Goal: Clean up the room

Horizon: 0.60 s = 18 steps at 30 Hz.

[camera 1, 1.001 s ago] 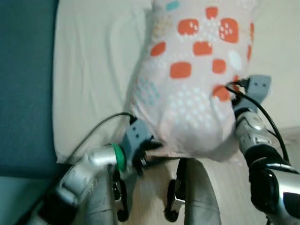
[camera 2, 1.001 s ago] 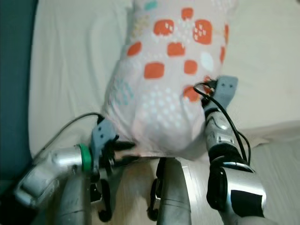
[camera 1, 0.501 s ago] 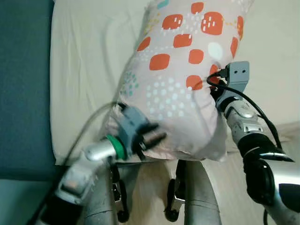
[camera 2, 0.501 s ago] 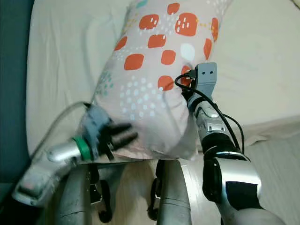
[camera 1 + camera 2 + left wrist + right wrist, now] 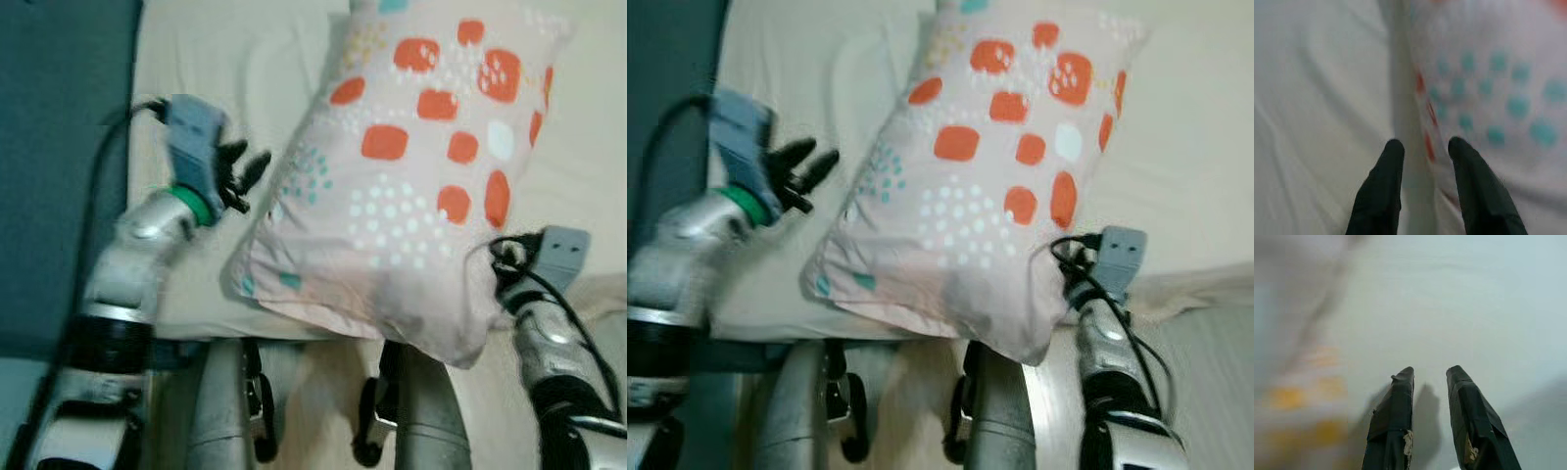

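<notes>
A pale pillow with orange squares and teal dots lies tilted on the bed, its near corner hanging over the mattress edge. My left gripper is raised beside the pillow's left edge, open and holding nothing. In the left wrist view its fingers point at the seam where pillow meets sheet. My right arm's wrist sits by the pillow's near right corner. In the right wrist view my right gripper is open over bare white sheet, with the blurred pillow to one side.
The cream bed sheet spreads around the pillow. A dark teal surface borders the bed on the left. My own legs stand against the mattress edge, over light wooden floor.
My left gripper has let go of the pillow's near left corner and swung up to its left. The right gripper has dropped back from the pillow's right side. The pillow now rests on the bed.
</notes>
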Available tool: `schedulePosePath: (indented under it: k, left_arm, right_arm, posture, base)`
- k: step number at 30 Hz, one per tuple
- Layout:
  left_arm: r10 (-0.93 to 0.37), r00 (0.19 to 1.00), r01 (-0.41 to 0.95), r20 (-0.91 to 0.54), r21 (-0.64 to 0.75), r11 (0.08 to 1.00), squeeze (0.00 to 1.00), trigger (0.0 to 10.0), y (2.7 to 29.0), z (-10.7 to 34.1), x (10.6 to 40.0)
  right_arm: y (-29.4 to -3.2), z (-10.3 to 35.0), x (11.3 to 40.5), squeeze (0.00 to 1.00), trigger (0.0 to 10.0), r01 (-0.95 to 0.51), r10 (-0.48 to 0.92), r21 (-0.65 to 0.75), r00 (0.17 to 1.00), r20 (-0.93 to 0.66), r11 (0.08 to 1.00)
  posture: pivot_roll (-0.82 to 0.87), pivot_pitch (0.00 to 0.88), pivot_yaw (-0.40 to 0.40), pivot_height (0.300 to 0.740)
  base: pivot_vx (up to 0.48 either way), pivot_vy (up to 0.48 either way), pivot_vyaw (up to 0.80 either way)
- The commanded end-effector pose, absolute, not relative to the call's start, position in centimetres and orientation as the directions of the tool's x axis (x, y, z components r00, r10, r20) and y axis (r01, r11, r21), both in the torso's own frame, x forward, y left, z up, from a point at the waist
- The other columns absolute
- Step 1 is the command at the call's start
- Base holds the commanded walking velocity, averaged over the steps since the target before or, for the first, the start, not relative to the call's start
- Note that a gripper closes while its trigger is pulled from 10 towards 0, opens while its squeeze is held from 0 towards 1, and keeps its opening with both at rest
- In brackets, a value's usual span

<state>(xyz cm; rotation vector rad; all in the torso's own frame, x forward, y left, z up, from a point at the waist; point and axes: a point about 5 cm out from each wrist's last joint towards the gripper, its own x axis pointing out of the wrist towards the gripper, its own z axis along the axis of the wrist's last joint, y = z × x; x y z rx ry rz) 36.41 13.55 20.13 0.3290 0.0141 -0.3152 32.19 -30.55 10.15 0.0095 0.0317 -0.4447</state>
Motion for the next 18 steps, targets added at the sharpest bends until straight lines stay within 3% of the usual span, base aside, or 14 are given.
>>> schedulePosePath:
  k: [1, 4, 9, 10, 15, 18]
  left_arm:
    - [-0.233, 0.967, 0.254, -0.101, 0.391, 0.885, 0.0, 10.0, 13.3, 18.3, 36.8]
    - [-0.223, 0.963, 0.268, -0.154, 0.419, 0.868, 0.0, 10.0, 12.7, 16.6, 36.9]
    - [-0.315, 0.911, 0.403, -0.265, 0.413, 0.817, 0.0, 10.0, 12.0, 14.1, 35.6]
    - [-0.458, 0.836, 0.543, -0.303, 0.334, 0.771, 0.0, 10.0, 11.8, 13.6, 33.4]
    - [-0.55, 0.778, 0.625, -0.304, 0.286, 0.727, 0.0, 10.0, 11.6, 13.4, 31.4]
    - [-0.616, 0.742, 0.666, -0.266, 0.187, 0.722, 0.0, 10.0, 10.7, 13.7, 28.8]
  right_arm:
    - [-30.5, 8.9, 31.9, 0.0, 10.0, 0.45, -0.446, 0.016, 0.889, -0.101, 0.893]
    - [-29.8, 9.0, 32.6, 0.0, 10.0, 0.421, -0.413, 0.038, 0.901, -0.134, 0.906]
    - [-27.7, 9.5, 34.4, 0.0, 10.0, 0.327, -0.307, 0.089, 0.934, -0.185, 0.941]
    - [-25.6, 10.8, 36.0, 0.0, 10.0, 0.228, -0.209, 0.104, 0.963, -0.17, 0.968]
    - [-23.8, 11.9, 37.1, 0.0, 10.0, 0.144, -0.127, 0.108, 0.98, -0.155, 0.984]
    - [-20.9, 13.2, 38.6, 0.0, 10.0, 0.046, -0.032, 0.094, 0.988, -0.149, 0.995]
  posture:
    - [0.04, 0.294, 0.127, 0.603]
    - [0.04, 0.295, 0.129, 0.603]
    - [0.05, 0.296, 0.133, 0.603]
    - [0.07, 0.298, 0.132, 0.603]
    - [0.1, 0.301, 0.125, 0.603]
    - [0.16, 0.31, 0.103, 0.603]
  base:
    - [0.0, 0.0, 0.0]
    - [0.0, 0.0, 0.0]
    - [0.0, 0.0, 0.0]
    - [0.0, 0.0, 0.0]
    - [0.0, 0.0, 0.0]
    - [0.0, 0.0, 0.0]
